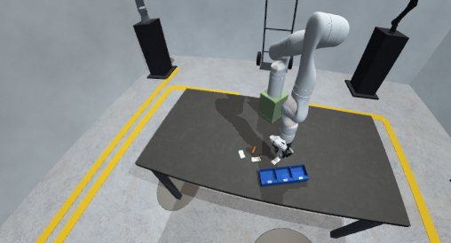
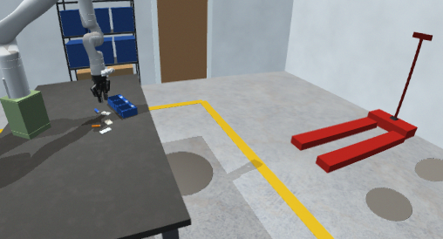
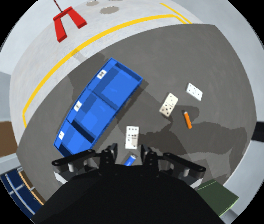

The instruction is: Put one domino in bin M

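- Hanging over the dark grey tabletop (image 1: 200, 136), the black two-finger claw (image 3: 131, 160) sits partway apart with nothing between its fingers.
- It's above the small scatter of pieces, just off the long side of the blue three-compartment plastic bin (image 1: 283, 174). From the exterior view the claw (image 2: 99, 92) looks clear of the surface, not touching anything.
- Closest domino, a white rectangular tile (image 3: 131, 136), lies flat just ahead of the fingertips in the wrist view and near the bin's wall, not in it.
- Second white domino tile (image 3: 169, 103) lies flat a bit further out, and a third white tile (image 3: 195, 91) past that, both well apart from the bin.
- From the top view you can see the same three: nearest one (image 1: 275, 160), middle one (image 1: 256, 159), far one (image 1: 241, 153).
- Small orange stick-shaped piece (image 3: 188, 120) lies between the two further dominoes, off to one side.
- Tiny blue piece (image 3: 131, 159) shows right between the claw's fingers in the wrist view, lying on the tabletop below.
- Bin has small white labels on its compartments, but they're too tiny to read, so I can't tell which one is M. All three compartments look bare inside.
- Green box-shaped base (image 1: 273, 105) holds the white arm, further back on the tabletop.
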